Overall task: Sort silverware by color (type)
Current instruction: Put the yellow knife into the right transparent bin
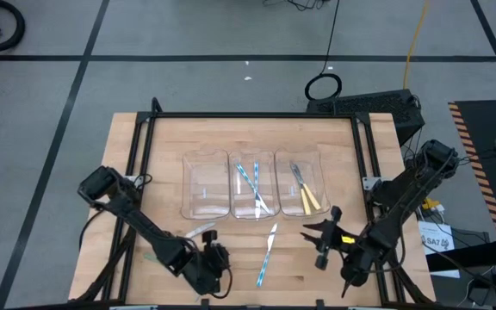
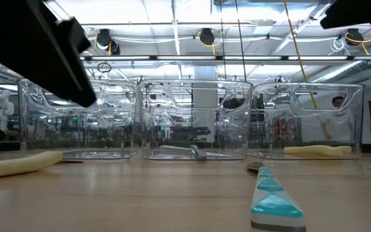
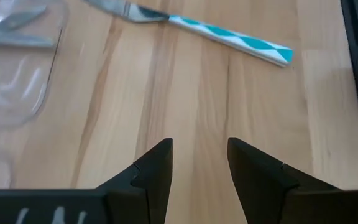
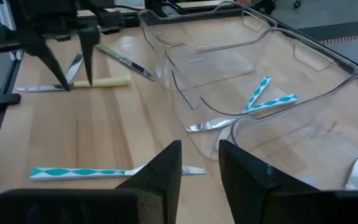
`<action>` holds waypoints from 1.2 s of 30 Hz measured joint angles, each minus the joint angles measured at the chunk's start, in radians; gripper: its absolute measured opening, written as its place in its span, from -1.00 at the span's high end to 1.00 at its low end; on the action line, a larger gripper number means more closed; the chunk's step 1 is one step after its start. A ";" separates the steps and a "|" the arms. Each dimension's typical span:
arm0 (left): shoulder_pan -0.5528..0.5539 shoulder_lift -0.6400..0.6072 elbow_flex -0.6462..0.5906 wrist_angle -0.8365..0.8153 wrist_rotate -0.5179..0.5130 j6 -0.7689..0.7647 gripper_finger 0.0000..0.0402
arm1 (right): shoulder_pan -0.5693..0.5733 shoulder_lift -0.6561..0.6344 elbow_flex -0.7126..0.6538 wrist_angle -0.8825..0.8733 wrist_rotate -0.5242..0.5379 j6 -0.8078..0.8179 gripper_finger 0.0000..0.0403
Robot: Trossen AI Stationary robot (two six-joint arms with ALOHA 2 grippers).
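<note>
Blue-handled knife point(image 1: 265, 256) lay loose on the desk point(image 1: 162, 155), between both end effectors, just ahead of the left one. A yellow-handled piece point(image 1: 198, 232) lay beside the left end effector point(image 1: 216, 258), whose fingers were apart and empty. Right end effector point(image 1: 320, 238) was likewise parted and empty. Beyond both sat the three clear bins point(image 1: 252, 182): middle held blue, right held yellow, so sorting looked part done. Nothing blocked the knife.
</note>
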 joint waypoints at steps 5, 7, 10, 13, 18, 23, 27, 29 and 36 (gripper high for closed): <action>-0.029 -0.001 0.055 -0.181 -0.007 -0.164 0.20 | -0.001 0.000 0.000 0.025 -0.001 0.004 0.49; -0.037 -0.001 0.055 -0.239 -0.007 -0.249 0.20 | -0.001 0.000 0.000 0.025 -0.002 0.004 0.49; -0.041 -0.001 0.055 -0.338 -0.008 -0.392 0.20 | -0.001 0.000 0.000 0.025 -0.002 0.003 0.49; -0.037 -0.001 0.055 -0.393 -0.009 -0.503 0.20 | -0.001 0.000 0.000 0.024 -0.002 0.001 0.49; -0.040 -0.001 0.055 -0.380 -0.010 -0.566 0.20 | -0.001 0.000 0.000 0.024 -0.002 0.001 0.49; -0.044 -0.001 0.055 -0.380 -0.009 -0.644 0.20 | -0.001 0.000 0.000 0.024 -0.003 0.005 0.49; -0.046 0.032 0.055 -0.384 -0.005 -0.703 0.20 | -0.001 0.000 0.000 0.028 -0.003 0.006 0.49; -0.044 0.060 0.055 -0.385 0.023 -0.711 0.20 | -0.001 0.000 0.000 0.028 -0.003 0.006 0.49; -0.001 0.105 0.056 -0.447 0.080 -0.709 0.20 | -0.001 0.000 0.000 0.027 -0.003 -0.023 0.49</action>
